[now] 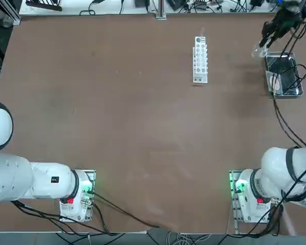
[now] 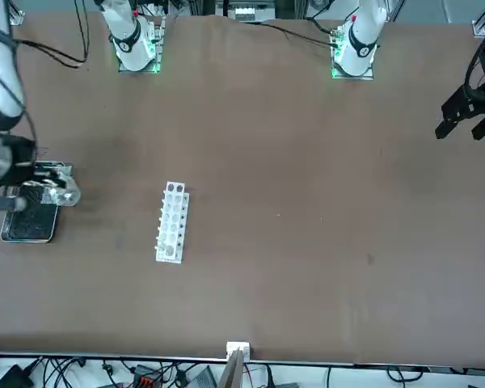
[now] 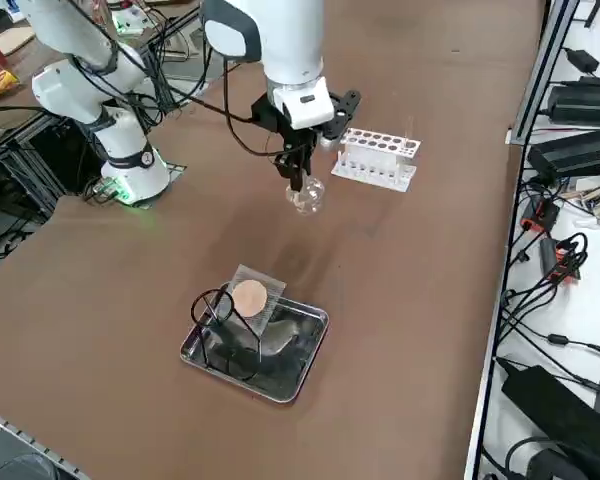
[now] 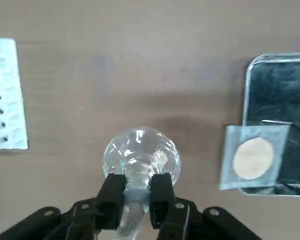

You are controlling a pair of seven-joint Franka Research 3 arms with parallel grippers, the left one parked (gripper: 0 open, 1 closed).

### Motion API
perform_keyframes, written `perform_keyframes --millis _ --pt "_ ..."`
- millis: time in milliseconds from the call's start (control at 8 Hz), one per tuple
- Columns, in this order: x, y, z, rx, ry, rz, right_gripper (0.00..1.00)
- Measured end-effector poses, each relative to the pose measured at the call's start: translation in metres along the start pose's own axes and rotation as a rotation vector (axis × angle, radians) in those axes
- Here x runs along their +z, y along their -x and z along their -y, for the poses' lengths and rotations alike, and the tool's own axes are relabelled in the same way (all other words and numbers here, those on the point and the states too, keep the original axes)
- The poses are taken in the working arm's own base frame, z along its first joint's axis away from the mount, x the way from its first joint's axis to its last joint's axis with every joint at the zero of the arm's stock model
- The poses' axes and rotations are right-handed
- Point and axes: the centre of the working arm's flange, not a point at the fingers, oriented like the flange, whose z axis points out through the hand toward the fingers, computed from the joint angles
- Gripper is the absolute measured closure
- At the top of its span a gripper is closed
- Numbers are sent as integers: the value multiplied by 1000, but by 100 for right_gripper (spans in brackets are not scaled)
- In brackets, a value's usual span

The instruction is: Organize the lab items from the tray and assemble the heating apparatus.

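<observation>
Right side view shows the brown counter (image 3: 130, 300), then the tray (image 3: 302, 366) with ring stand (image 3: 212, 310) and mesh (image 3: 252, 299) leaning inside. Between tray and white rack (image 3: 377, 158), the right end effector (image 3: 300, 176) holds the glass burner (image 3: 306, 195) by its neck, bulb hanging down above bare counter.

Right arm stretched out over the table; wrist pointing down; right gripper (image 4: 138, 192) raised above the surface (fingers clamped on the glass burner's (image 4: 141, 155) neck).
</observation>
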Motion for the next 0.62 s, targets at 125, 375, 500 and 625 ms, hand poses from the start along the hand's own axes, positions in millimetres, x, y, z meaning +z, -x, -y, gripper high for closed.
perform_keyframes --millis 125,375,500,625 --pt "24 9 14 0 3 3 70" --pt "71 23 42 2 8 -7 70" --pt "91 30 49 -3 8 -23 70" --pt "107 37 50 -5 6 -34 70"
